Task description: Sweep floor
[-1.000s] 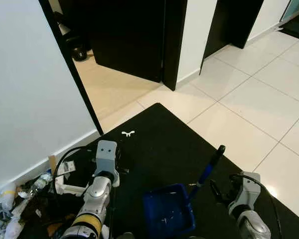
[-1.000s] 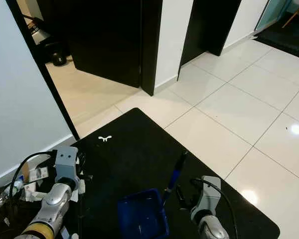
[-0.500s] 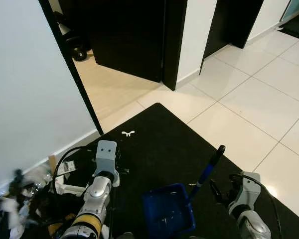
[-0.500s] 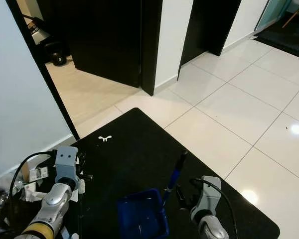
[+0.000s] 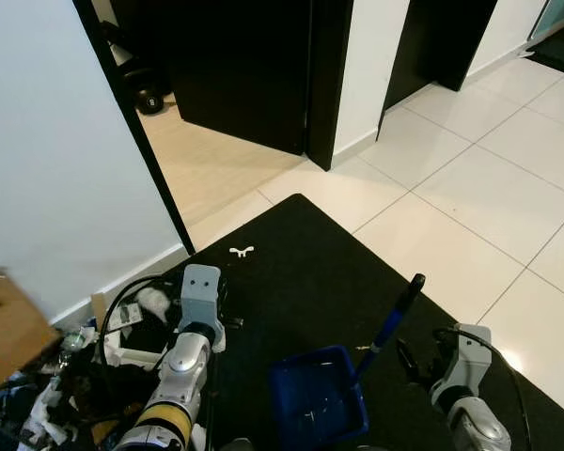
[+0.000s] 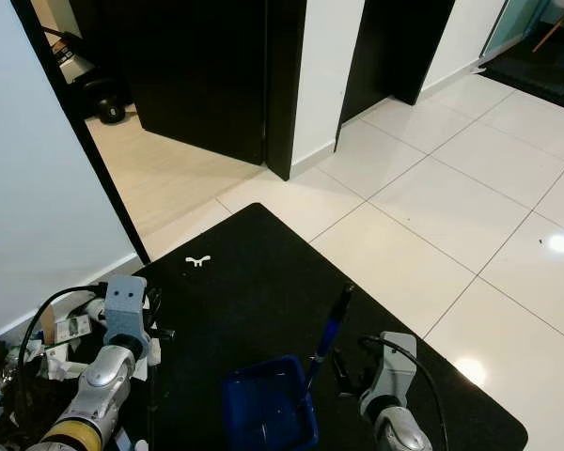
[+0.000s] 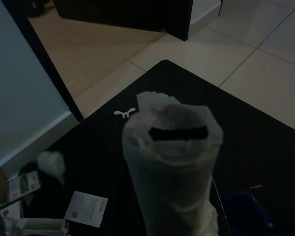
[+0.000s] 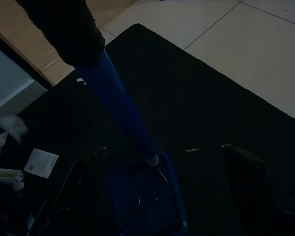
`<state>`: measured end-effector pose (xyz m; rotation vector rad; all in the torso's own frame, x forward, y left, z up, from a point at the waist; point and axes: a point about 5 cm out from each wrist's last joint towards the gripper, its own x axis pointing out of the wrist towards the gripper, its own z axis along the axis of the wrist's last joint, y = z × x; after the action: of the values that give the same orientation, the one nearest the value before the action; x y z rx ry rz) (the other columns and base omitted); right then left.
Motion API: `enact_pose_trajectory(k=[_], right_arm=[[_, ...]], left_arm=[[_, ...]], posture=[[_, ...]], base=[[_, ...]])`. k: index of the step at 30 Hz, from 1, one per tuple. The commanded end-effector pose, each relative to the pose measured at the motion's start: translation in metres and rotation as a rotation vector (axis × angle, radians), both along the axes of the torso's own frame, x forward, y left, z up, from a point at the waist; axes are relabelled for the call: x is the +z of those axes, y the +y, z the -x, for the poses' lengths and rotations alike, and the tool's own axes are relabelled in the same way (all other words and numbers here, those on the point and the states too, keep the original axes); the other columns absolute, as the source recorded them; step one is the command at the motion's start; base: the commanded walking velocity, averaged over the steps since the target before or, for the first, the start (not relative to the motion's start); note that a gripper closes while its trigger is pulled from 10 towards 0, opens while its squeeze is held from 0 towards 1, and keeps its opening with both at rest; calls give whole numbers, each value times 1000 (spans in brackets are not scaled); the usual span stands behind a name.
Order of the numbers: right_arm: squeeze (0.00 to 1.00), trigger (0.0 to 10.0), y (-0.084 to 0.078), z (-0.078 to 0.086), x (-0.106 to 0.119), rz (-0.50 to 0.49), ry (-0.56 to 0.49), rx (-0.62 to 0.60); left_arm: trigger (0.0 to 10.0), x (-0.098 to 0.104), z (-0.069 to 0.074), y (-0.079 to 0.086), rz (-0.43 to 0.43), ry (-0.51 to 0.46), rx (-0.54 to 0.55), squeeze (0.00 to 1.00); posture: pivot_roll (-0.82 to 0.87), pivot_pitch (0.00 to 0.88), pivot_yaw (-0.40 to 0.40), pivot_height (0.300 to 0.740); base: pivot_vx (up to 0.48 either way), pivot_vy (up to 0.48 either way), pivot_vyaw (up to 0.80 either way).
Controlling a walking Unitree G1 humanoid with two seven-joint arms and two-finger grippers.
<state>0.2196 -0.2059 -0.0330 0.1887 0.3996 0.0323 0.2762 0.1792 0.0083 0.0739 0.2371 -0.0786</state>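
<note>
A blue dustpan [image 5: 315, 399] sits on the black mat [image 5: 301, 254], and its blue handle [image 5: 390, 319] with a black grip leans up to the right. My right gripper [image 5: 406, 362] is low beside the foot of that handle. In the right wrist view its fingers [image 8: 250, 172] are spread wide, with the handle's lower end [image 8: 137, 137] between them and untouched. My left arm [image 5: 183, 366] reaches forward over the mat's left side. In the left wrist view a white-wrapped tube [image 7: 169, 162] with a dark slot stands close to the lens.
Litter [image 5: 47, 395] is heaped by the white wall [image 5: 56, 169] at the left: paper, a bottle and a crumpled white ball [image 5: 153, 301]. A brown cardboard piece [image 5: 5, 329] is at the left edge. An open doorway [image 5: 216, 160] lies ahead, and pale tiles [image 5: 489, 188] to the right.
The litter heap at the left has been stirred. A brown cardboard piece has come in at the left edge, and a crumpled white ball now lies by my left arm. Both arms are still.
</note>
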Motion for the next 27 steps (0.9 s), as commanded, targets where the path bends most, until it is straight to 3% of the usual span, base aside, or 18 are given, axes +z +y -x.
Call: enact_pose_trajectory(k=[1,27], right_arm=[[0,10000,-3,-1,1,-6,4,-14],[0,10000,-4,0,0,-5,5,-15]], left_arm=[[10000,-37,32,5,13,214,57,0],[10000,-38,33,4,15,216,57,0]], posture=[[31,103,-28,740],[29,98,-29,740]], base=[[0,0,0],[0,0,0]])
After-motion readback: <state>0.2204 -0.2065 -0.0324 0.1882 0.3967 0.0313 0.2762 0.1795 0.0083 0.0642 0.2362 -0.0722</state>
